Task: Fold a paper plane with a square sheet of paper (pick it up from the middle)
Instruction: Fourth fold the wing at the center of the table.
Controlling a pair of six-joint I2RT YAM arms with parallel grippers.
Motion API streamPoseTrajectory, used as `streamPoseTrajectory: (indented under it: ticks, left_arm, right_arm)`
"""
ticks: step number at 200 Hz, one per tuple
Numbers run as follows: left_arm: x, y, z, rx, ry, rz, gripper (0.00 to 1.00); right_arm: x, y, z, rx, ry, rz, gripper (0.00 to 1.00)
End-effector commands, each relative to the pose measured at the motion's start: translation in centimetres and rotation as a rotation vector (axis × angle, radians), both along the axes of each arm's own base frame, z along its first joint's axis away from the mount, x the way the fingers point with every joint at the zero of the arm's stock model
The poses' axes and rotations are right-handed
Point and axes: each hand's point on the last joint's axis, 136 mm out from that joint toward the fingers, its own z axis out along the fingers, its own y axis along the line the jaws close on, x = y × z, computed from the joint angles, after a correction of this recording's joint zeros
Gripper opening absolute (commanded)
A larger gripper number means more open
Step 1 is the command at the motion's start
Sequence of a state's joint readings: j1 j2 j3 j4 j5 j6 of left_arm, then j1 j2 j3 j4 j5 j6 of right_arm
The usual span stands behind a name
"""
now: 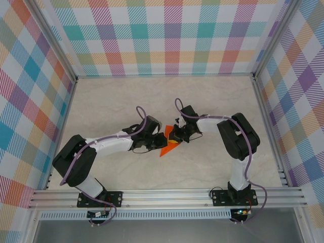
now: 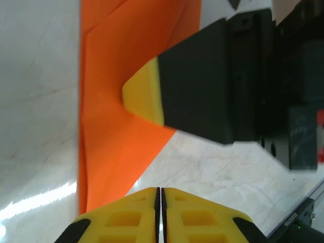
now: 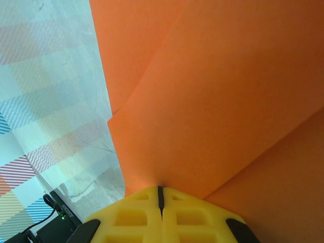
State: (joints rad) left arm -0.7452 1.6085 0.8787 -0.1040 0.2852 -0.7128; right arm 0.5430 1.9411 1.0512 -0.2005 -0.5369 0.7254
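top external view shows the orange sheet of paper (image 1: 166, 147) flat on the counter (image 1: 167, 96), partly folded, between the two arms — the left gripper (image 1: 152, 140) at the sheet's left edge, the right gripper (image 1: 175, 137) over its right half. left wrist view gives the relation that counts: the sheet's long straight edge runs directly away from the left gripper, whose fingers are slightly apart with nothing between them, at the sheet's near corner. the right gripper, fingers pressed together, rests its tip on the sheet's middle — pinning, not pinching. judged from this, the right arm anchors the sheet, and the left, alongside the long edge, looks better placed to crease it.
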Motion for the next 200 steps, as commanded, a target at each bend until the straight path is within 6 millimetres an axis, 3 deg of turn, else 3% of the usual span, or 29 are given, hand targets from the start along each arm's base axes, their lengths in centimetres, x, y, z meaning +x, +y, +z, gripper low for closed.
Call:
streamPoseTrajectory:
  ticks: [1,54,131,200]
  left_arm:
    - [0.7,-1.1,-1.5,0.020,-0.018,-0.040,0.10]
    - [1.2,-1.4,-3.6,0.029,0.009,-0.049,0.09]
    - [-2.4,1.8,-8.1,0.161,0.162,-0.072,0.08]
    - [-5.1,3.5,-8.4,0.173,0.222,-0.095,0.07]
  right_arm:
    - [-2.6,-4.3,-6.9,-0.262,0.119,-0.044,0.02]
    - [-2.7,-4.3,-7.1,-0.264,0.126,-0.044,0.02]
    - [-2.9,-4.6,-7.6,-0.280,0.141,-0.043,0.01]
    - [-3.1,-4.8,-7.8,-0.290,0.145,-0.043,0.01]
